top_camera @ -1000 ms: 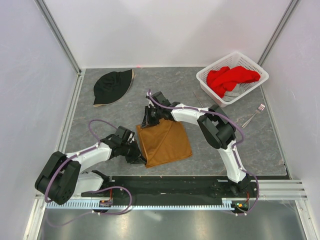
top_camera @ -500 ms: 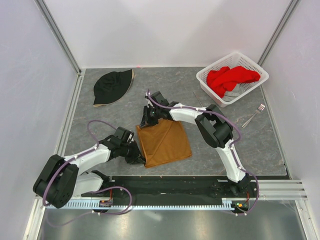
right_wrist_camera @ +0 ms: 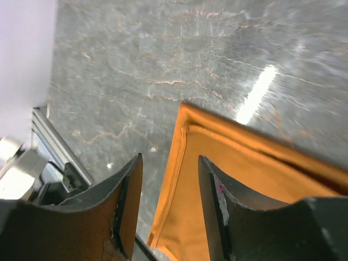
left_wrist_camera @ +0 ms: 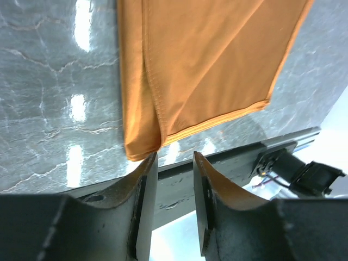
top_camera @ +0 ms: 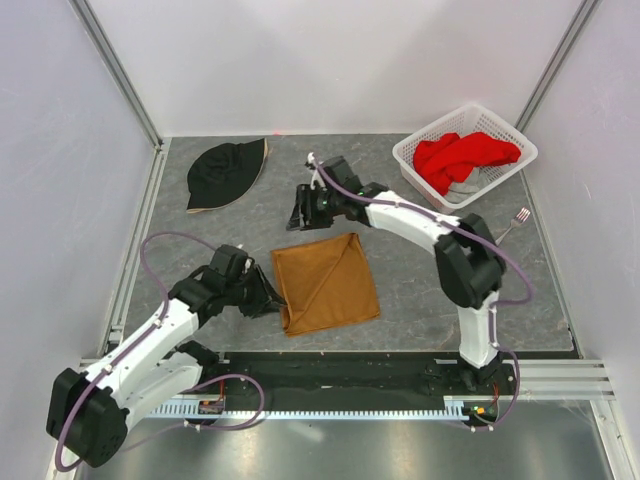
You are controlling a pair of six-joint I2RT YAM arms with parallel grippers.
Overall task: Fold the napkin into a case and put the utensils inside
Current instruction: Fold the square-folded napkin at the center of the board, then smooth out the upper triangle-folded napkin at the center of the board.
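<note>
The orange-brown napkin [top_camera: 326,284] lies folded flat on the grey table, with a diagonal crease across it. My left gripper [top_camera: 267,300] sits at its near-left corner, open and empty. In the left wrist view its jaws [left_wrist_camera: 175,155] stand just off the napkin's [left_wrist_camera: 206,65] folded corner. My right gripper [top_camera: 299,221] hovers beyond the far-left corner, open with nothing in it. The right wrist view shows this gripper [right_wrist_camera: 169,159] above the napkin's [right_wrist_camera: 244,179] hemmed corner. A silver fork [top_camera: 512,224] lies at the right, near the basket.
A black hat [top_camera: 225,172] lies at the back left. A white basket [top_camera: 420,180] holding a red cloth [top_camera: 465,155] stands at the back right. The black base rail [top_camera: 340,375] runs along the near edge.
Both grippers opened and let go of the napkin. The right one lifted back toward the far side, the left one drew back to the left. The napkin now lies flat.
</note>
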